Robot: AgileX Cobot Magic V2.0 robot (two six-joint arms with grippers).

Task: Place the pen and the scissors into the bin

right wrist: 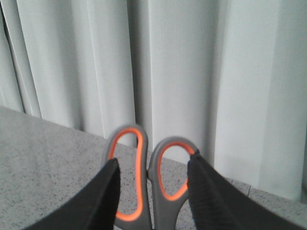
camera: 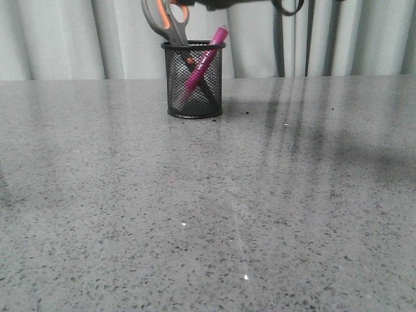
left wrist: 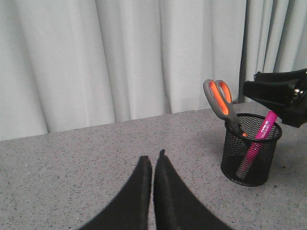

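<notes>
Scissors (camera: 166,21) stood blades-down in the bin (camera: 193,104), their grey, orange-lined handles rising well above the rim and leaning toward eleven o'clock in the front view. Beside them the pen (camera: 202,65) lay slanted inside the same bin, its upper end poking over the rim toward one o'clock and its lower end resting near the base at about seven o'clock. The bin sat upright on the grey speckled table (camera: 208,214), far back at twelve o'clock, close to the pale curtain (camera: 58,39).

The right gripper (right wrist: 152,191) hung just above the scissor handles (its wrist camera looked level past them), with its two dark fingers (right wrist: 103,199) spread wide, one on each side of the handle loops; whether either finger touched the handles could not be told. In the left wrist view its black body showed just above and beside the bin's rim.

The left gripper (left wrist: 153,165) was away from the bin, over bare table, its fingers pressed together with barely a slit between them and nothing held. From its camera the bin (left wrist: 250,163), the scissors (left wrist: 220,101) and the pen (left wrist: 259,141) sat toward two o'clock.
</notes>
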